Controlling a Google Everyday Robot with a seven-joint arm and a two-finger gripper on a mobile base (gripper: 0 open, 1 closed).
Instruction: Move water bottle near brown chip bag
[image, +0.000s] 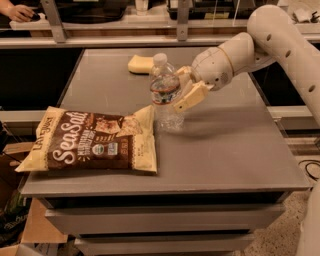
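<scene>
The water bottle, clear with a white cap and a label, stands upright near the middle of the grey table. Its base is right beside the upper right corner of the brown chip bag, which lies flat at the table's front left. My gripper reaches in from the right and is shut on the bottle at label height, one finger in front and the other behind it.
A pale yellow sponge lies at the back of the table behind the bottle. My arm comes in over the right back corner. A counter edge runs along the back, and a person's hand is at the top left.
</scene>
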